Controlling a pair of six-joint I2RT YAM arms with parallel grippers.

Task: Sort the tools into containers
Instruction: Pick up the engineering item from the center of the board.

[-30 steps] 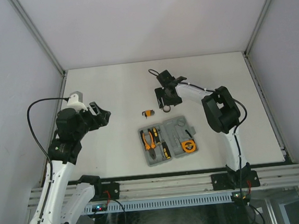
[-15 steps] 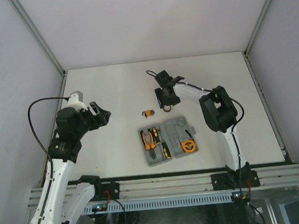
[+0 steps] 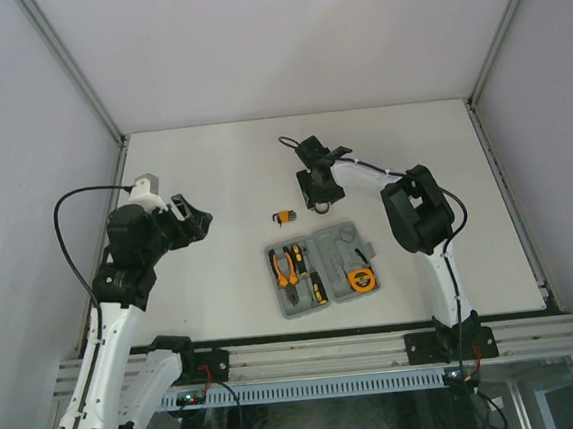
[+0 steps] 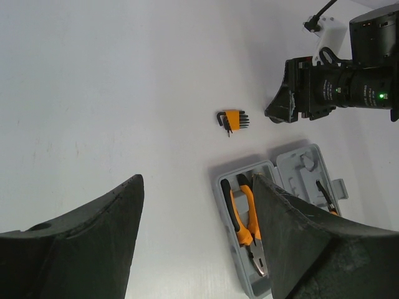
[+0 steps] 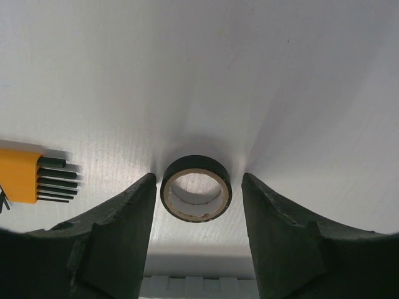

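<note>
Lying flat — round black ring (image 5: 196, 197), white table (image 5: 187, 62).

Soft, even light is falling from above and is making the white bench (image 3: 212, 171) glow (nearly washing out). A faint shadow is gathering around the black ring (image 5: 196, 197). The fingers (image 4: 75, 249) of the left end effector (image 4: 197, 179) are looking slightly blurred.

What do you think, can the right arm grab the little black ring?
Probably yes. The black ring lies flat on the table, right between the right arm's open fingers, with nothing on top of it. The hex key set sits off to one side, apart from it.
</note>
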